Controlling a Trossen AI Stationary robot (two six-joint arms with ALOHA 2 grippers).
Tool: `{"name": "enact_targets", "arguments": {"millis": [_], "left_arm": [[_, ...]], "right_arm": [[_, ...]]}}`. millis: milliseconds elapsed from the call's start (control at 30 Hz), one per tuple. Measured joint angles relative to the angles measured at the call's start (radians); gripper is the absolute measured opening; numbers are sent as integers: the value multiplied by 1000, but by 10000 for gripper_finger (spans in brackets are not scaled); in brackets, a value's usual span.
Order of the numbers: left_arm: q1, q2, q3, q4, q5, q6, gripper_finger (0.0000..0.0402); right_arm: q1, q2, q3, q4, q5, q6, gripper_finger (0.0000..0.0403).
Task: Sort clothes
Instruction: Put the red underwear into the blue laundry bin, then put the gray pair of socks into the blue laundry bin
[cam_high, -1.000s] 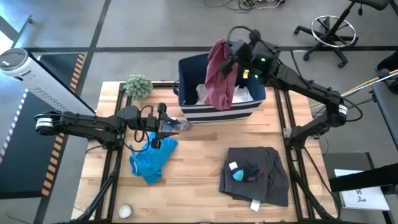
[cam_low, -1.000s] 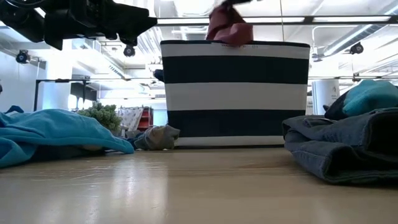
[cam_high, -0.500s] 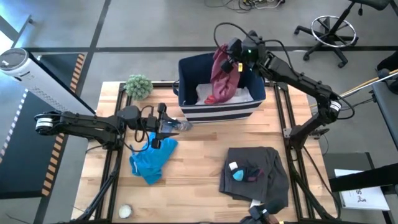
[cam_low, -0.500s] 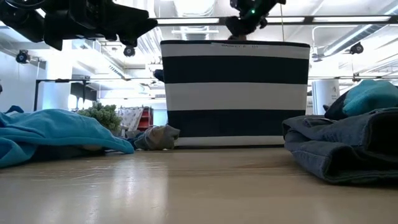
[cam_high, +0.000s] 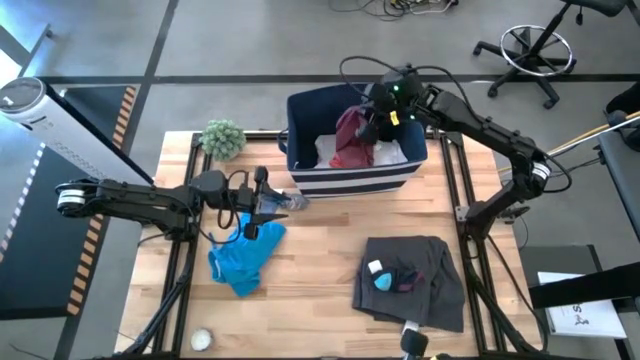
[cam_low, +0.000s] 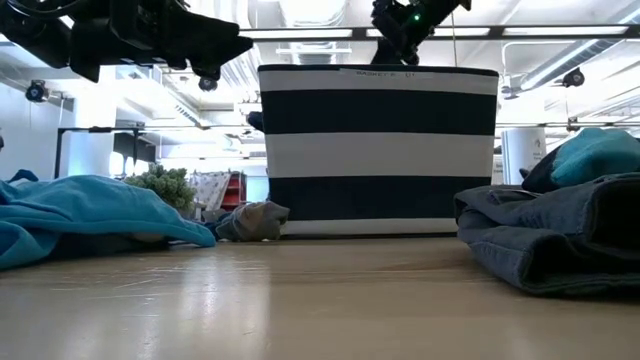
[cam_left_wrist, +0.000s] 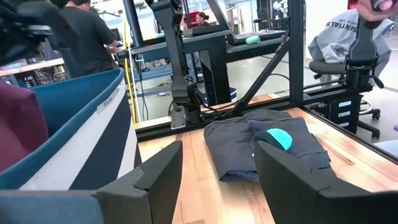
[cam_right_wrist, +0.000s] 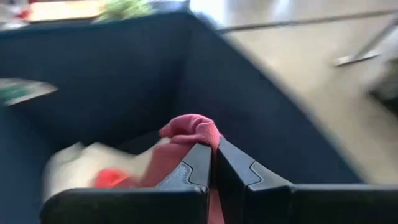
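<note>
My right gripper (cam_high: 370, 118) is over the navy striped bin (cam_high: 350, 183), shut on a maroon garment (cam_high: 350, 138) that reaches down inside it onto white clothes (cam_high: 392, 152). My left gripper (cam_high: 282, 203) is open and empty, level above the table at the bin's near left corner; its fingers (cam_left_wrist: 158, 177) stand apart. A small grey piece (cam_low: 255, 218) lies on the table against the bin. A bright blue garment (cam_high: 245, 255) lies under the left arm. A dark charcoal garment (cam_high: 410, 282) carries a teal piece (cam_high: 384, 281) and a small white piece (cam_high: 374, 268). My right gripper pinches a bunched fold of the maroon garment (cam_right_wrist: 194, 132) between its two fingers (cam_right_wrist: 198, 163), which come from above, slanting down into the bin. The cloth hangs slack below the fingers, its lower part on the white (cam_right_wrist: 74, 165) and red (cam_right_wrist: 109, 178) clothes in the bin.
A green spiky ball plant (cam_high: 222, 138) stands at the table's far left corner. A small white round thing (cam_high: 202, 339) lies at the near left edge. There is bare wood (cam_high: 320, 250) between the blue and charcoal garments. A person (cam_left_wrist: 87, 37) stands beyond the table.
My right gripper has gone down into the bin with the maroon garment. The garment, which hung high over the bin's rim, has sunk and now lies bunched inside the bin. In the low view it no longer shows above the rim.
</note>
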Motion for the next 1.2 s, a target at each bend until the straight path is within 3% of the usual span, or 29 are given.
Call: {"name": "enact_targets", "arguments": {"millis": [167, 500, 600, 700, 833, 967, 1033, 1200], "left_arm": [[0, 0, 0, -3, 0, -8, 187], [0, 0, 0, -69, -41, -60, 218], [0, 0, 0, -134, -79, -64, 222], [0, 0, 0, -199, -100, -64, 219], [-6, 0, 0, -304, -121, -64, 213], [-32, 0, 0, -409, -241, -72, 216], [-51, 0, 0, -449, -313, -73, 222], [-95, 3, 0, -476, -419, -66, 237]], "right_arm": [[3, 1, 0, -25, -24, 26, 26], [16, -1, 0, -28, -30, 46, 208], [33, -13, 0, -35, -29, 10, 232], [70, -38, 0, -60, -9, -48, 206], [146, -82, 0, -94, 77, -62, 108], [230, -139, 0, -113, 103, -48, 16], [275, -169, 0, -130, 104, -36, 8], [376, -254, -38, -164, 102, 51, 48]]}}
